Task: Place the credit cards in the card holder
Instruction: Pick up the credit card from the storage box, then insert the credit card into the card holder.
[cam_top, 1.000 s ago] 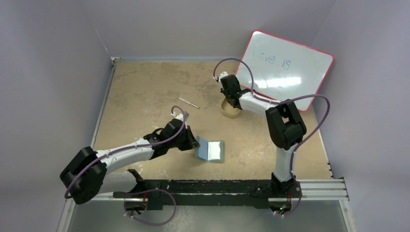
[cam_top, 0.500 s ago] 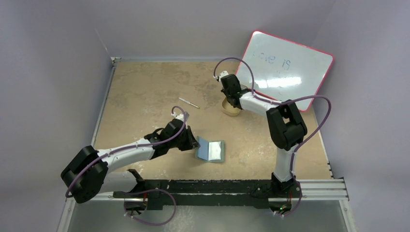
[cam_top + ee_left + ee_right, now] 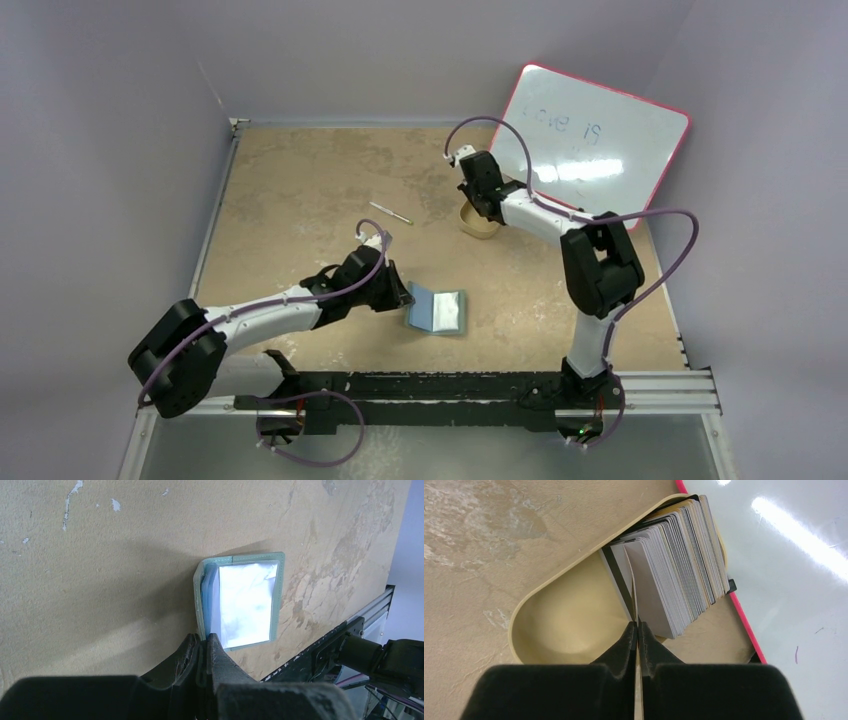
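Observation:
The card holder (image 3: pixel 438 310) lies open on the table, grey-green with a glossy pale blue inside (image 3: pixel 246 602). My left gripper (image 3: pixel 402 296) is shut on the holder's left edge (image 3: pixel 205 641) and holds that flap up. The credit cards (image 3: pixel 676 565) stand as a stack on edge in the beige oval tray (image 3: pixel 521 625), greyish-white with dark bands. My right gripper (image 3: pixel 637 627) is over the tray (image 3: pixel 478 226) and shut on a single card, seen edge-on between the pads, at the left side of the stack. In the top view the right gripper (image 3: pixel 481 203) hides the cards.
A pink-edged whiteboard (image 3: pixel 595 140) leans at the back right, right next to the tray (image 3: pixel 804 555). A thin pen (image 3: pixel 391 212) lies left of the tray. A black rail (image 3: pixel 450 385) runs along the near edge, close to the holder.
The right wrist has shifted slightly right and back over the tray with the card in its jaws. The left arm and the card holder have not moved.

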`<state>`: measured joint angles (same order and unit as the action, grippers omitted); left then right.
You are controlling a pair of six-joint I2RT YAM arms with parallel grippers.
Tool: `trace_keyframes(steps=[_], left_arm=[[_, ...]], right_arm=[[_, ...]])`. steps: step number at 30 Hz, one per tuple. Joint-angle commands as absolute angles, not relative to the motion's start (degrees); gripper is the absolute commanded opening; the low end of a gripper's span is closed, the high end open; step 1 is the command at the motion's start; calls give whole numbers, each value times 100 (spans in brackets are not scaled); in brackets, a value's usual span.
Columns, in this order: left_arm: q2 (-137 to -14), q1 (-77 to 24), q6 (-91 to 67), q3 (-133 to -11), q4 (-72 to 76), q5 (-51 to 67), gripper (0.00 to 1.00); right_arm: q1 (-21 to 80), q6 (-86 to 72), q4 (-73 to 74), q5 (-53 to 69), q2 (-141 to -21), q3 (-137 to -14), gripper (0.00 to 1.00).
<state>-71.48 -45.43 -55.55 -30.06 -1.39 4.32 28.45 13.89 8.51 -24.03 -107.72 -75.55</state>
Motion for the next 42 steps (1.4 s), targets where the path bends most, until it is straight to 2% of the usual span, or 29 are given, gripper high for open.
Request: trace_keyframes(steps=[1,7,10,17,20,24,30,33,37,42], left_arm=[[-7149,-4540,-5640,-3032,110,448,0],[-7118,-4543,-5730,-2997,121,216,0],[-7000,-4544,-6092,-2823,679,207,0],[-7255,-4544,-6342,-2777,1404,-57,0],[-7474,-4541,-6339,-2781,1650,-57,1],[-7679,-4539,-6323,-2872,1552,-82,9],[-7448,-4536,-6175,-2879,954,-438,28],[-7301,-4537,-6118,-2868,767,-557,31],[-7284,-4537,-6077,-2833,699,-587,29],[-7319,-4544,-5964,-2782,633,-598,11]], right_arm=[[2804,1257,1006,-2399,-10513,-7727,0],[2822,861,1677,-1983,-10347,-8077,0],[2829,386,2111,-1808,-10128,-8193,0],[2830,-307,2338,-1313,-9186,-7839,0],[2832,-773,2314,-703,-8814,-7619,0],[2851,-1530,1708,480,-8099,-6789,0],[2865,-2867,311,1491,-7256,-5231,0],[2866,-3402,-559,1962,-7072,-4451,0],[2866,-3717,-1065,2274,-7162,-3829,0],[2866,-3937,-1522,2561,-7365,-3390,0]])
